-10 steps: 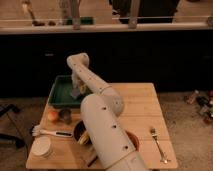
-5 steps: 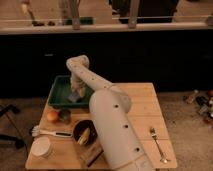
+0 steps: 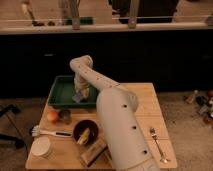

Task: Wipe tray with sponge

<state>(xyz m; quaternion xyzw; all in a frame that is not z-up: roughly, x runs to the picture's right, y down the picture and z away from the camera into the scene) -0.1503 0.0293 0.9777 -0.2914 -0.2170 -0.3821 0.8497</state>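
Observation:
The dark green tray point(image 3: 60, 92) lies at the back left of the wooden table. My gripper point(image 3: 81, 93) reaches down into the tray's right part from the white arm point(image 3: 115, 115). The small bluish-grey sponge with a yellow part point(image 3: 78, 97) is at the gripper's tip, pressed on the tray floor near the front wall. The gripper looks closed around it. The tray's left part is bare.
In front of the tray are an orange fruit point(image 3: 52, 116), a small metal cup point(image 3: 64, 116), a white-handled brush point(image 3: 50, 132), a round dark bowl point(image 3: 85, 132), a white cup point(image 3: 41, 147) and a tan-brown block point(image 3: 93, 152). A fork point(image 3: 157, 145) lies at the right.
The arm's forearm still lies across the view. The gripper and sponge have shifted slightly towards the tray's right side.

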